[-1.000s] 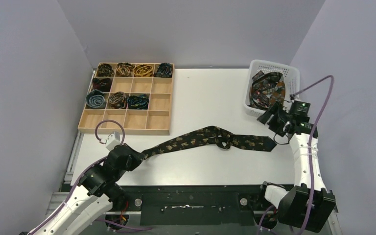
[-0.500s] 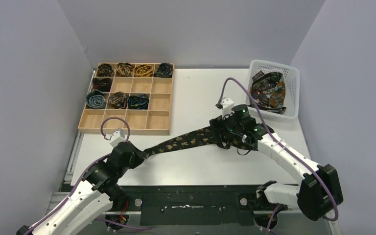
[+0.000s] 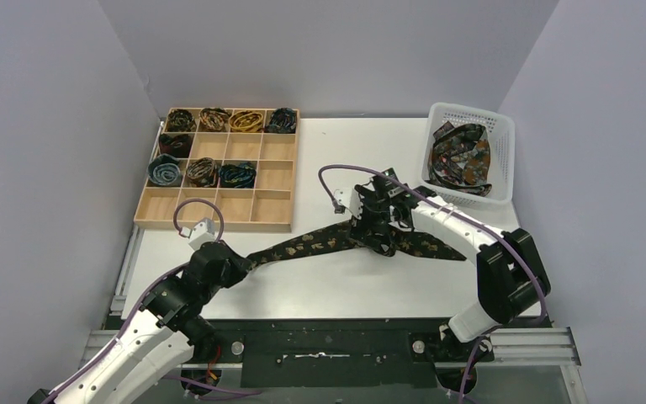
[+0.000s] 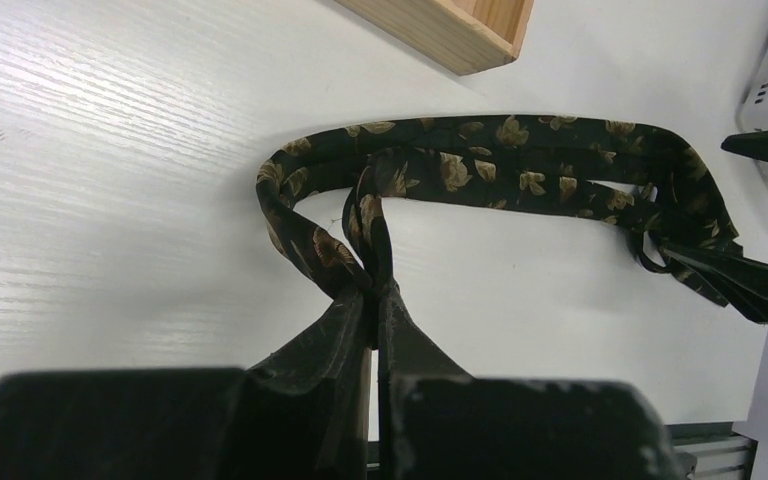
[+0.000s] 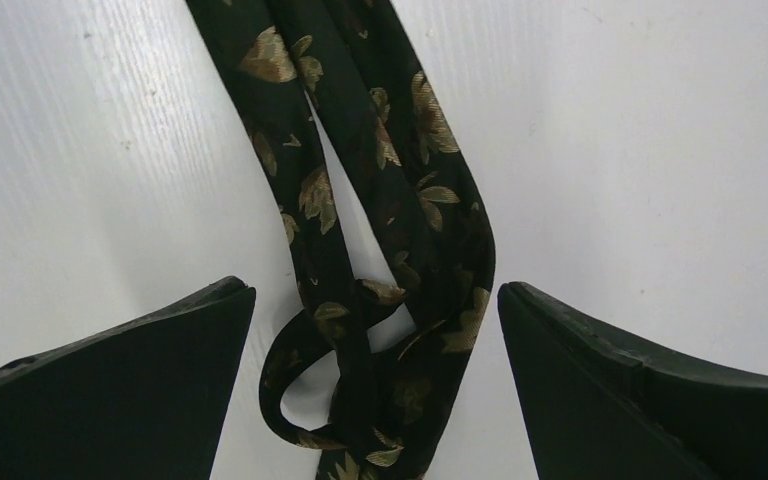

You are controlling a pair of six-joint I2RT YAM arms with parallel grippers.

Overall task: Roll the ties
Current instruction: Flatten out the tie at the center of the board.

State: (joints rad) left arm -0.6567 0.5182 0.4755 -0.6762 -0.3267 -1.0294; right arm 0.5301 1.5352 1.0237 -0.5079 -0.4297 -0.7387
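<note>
A dark tie with gold leaves (image 3: 320, 240) lies stretched across the white table, from lower left to its wide end at the right (image 3: 437, 247). My left gripper (image 3: 237, 264) is shut on the tie's narrow folded end, which shows pinched in the left wrist view (image 4: 370, 285). My right gripper (image 3: 380, 238) is open, hovering over the tangled middle of the tie, its fingers either side of the twisted loop (image 5: 380, 330). Several rolled ties (image 3: 219, 147) sit in the wooden tray. More loose ties (image 3: 463, 156) fill the white basket.
The wooden compartment tray (image 3: 269, 202) stands at the back left, its corner seen in the left wrist view (image 4: 460, 30). The white plastic basket (image 3: 505, 139) stands at the back right. The table's near edge runs along a black rail (image 3: 328, 341).
My right arm swung from beside the basket leftwards to over the tie's middle, and the wide end has stayed where it was. My left gripper has stayed shut on the narrow end.
</note>
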